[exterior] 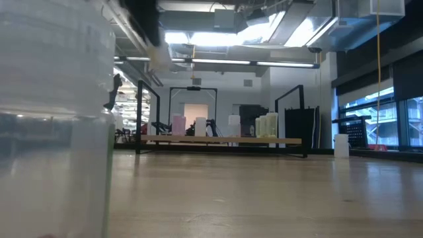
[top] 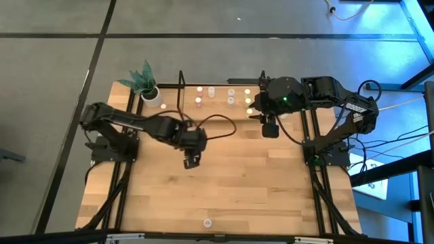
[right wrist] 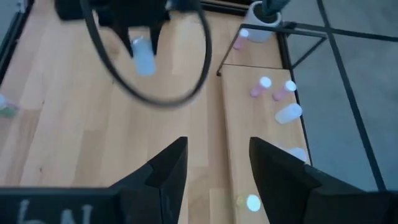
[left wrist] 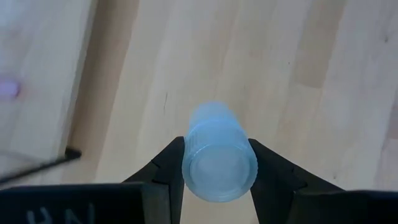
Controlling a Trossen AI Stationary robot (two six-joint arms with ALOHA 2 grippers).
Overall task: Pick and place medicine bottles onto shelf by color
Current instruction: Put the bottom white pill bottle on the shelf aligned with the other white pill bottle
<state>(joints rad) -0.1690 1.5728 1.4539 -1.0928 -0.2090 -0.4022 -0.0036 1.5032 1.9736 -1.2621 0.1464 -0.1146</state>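
High view: carrying step in hand. Left claw [top: 192, 161] hanging mid-desk [top: 224, 196], well apart from the shelf [top: 218, 107]; arm reaching in from the left edge, elbow bent. Right claw [top: 270, 129] hovering just beside the shelf's right end. One stray bottle [top: 207, 221] sitting near the front edge.

Low view: blurred clear cylinder filling the left side, possibly that stray bottle; shelved bottles [exterior: 264, 125] standing in colour groups far off.

Left wrist view: left claw clamped on a pale white-capped bottle [left wrist: 216, 154], held above the desk.

Right wrist view: right claw fingers [right wrist: 168, 165] standing apart, holding nothing. Next, probably: carrying the held bottle to the white group, lowering, releasing.
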